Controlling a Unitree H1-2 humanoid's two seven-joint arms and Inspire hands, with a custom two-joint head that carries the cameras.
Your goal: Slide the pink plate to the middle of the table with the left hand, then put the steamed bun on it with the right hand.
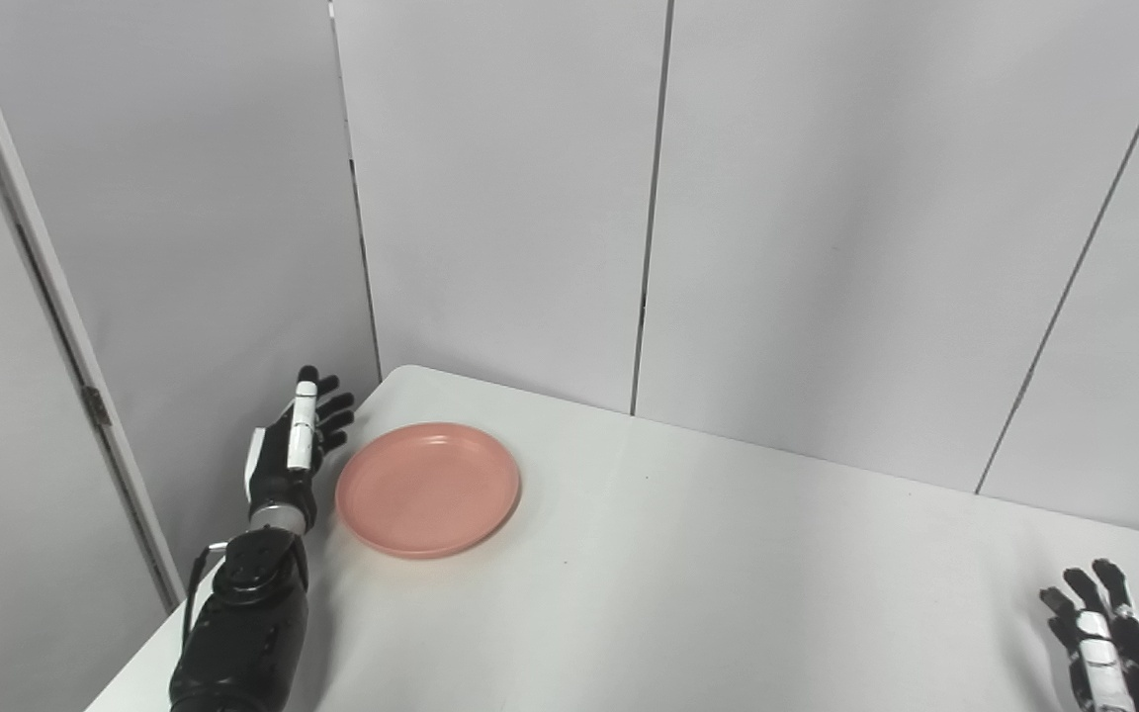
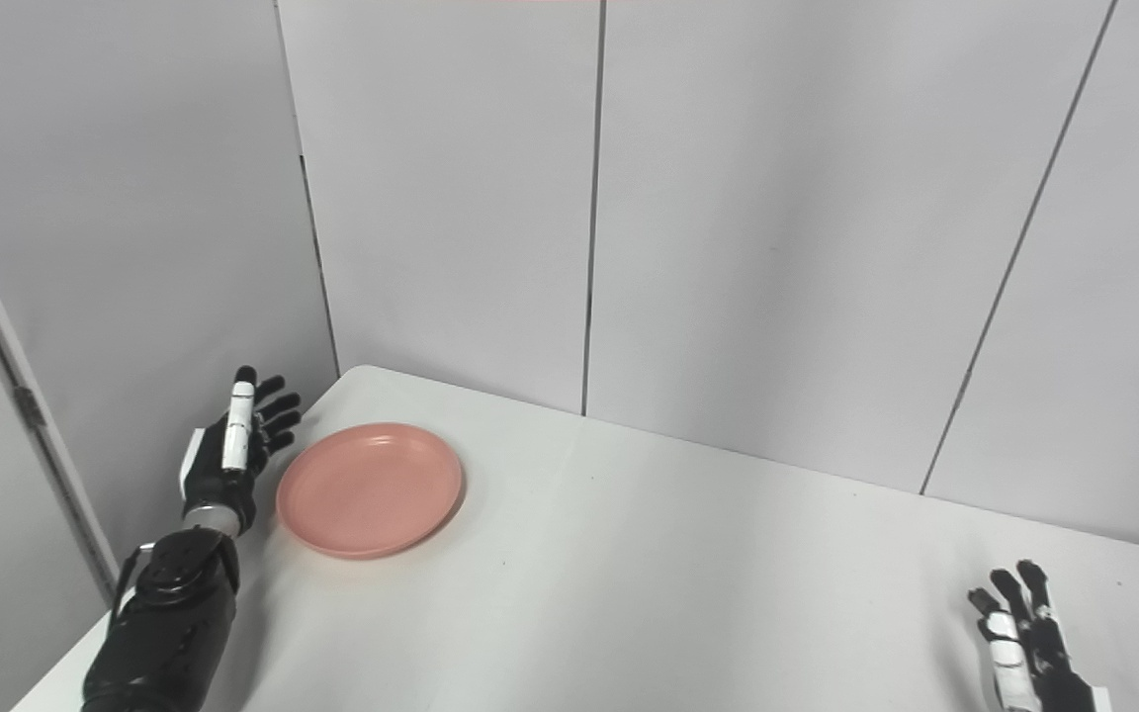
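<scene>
over at the table's far left corner, the pink plate sits flat and empty, close to the left edge and well off the middle. the left hand stands just beside its left rim, fingers straight and spread, holding nothing, palm turned toward the plate. i can't tell whether it touches the rim or stops just short. that stance reads as a setup for a sideways push: an upright open palm against the rim can shove the plate rightward along the tabletop without any need to lift it.

down at the near right corner, the right hand waits, fingers apart and pointing up, nothing in it, well apart from the plate. it looks parked there so the sliding path stays free.

the count: one plate, two hands, one table, and no steamed bun in either view. wherever it is, it lies outside the pictures, so the second step has no visible target yet. by my judgement the slide itself is not yet done, since the plate is nowhere near centre.
</scene>
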